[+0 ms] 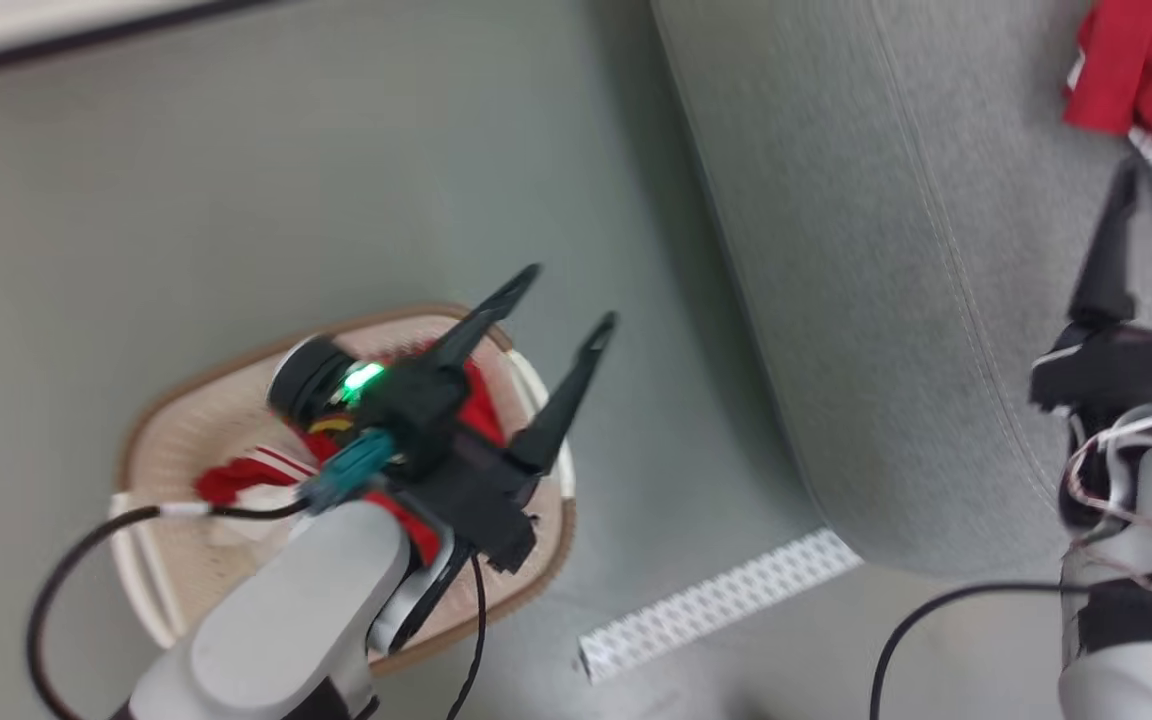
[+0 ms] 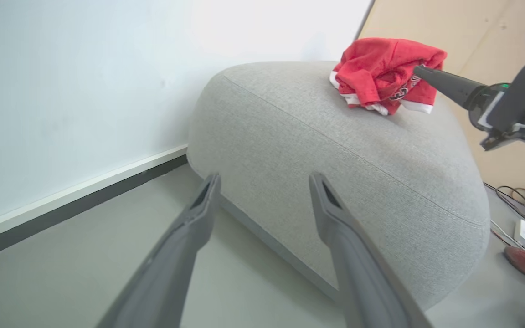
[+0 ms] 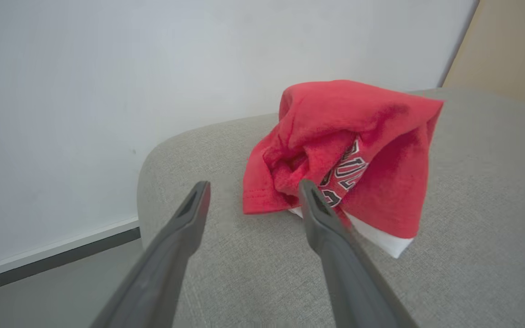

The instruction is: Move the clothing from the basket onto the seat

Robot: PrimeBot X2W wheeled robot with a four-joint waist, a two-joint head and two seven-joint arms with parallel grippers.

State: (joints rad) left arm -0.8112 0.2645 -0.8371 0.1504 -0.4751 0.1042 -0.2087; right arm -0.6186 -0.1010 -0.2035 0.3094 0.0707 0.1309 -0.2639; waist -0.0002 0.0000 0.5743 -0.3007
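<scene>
The right gripper (image 3: pixel 253 183) gaped just short of the limp shirt (image 3: pixel 344 123) on the seat (image 3: pixel 472 191). The left gripper (image 1: pixel 569 295), spread, hung over the basket (image 1: pixel 176 440). Its soft red cloth (image 1: pixel 236 480) probably wanted pinching at a raised fold.

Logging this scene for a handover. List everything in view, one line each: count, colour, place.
seat: one, light grey, on the floor.
basket: one, cream with brown rim, on the floor left of the seat.
clothing in the basket: count unclear, red with white stripes.
garment on the seat: one, red with white trim and lettering, on top.
perforated strip: one, white, on the floor by the seat's corner.
wall: one, white, behind the seat.
left gripper: one, dark, open, above the basket.
right gripper: one, dark, open, beside the garment on the seat.
</scene>
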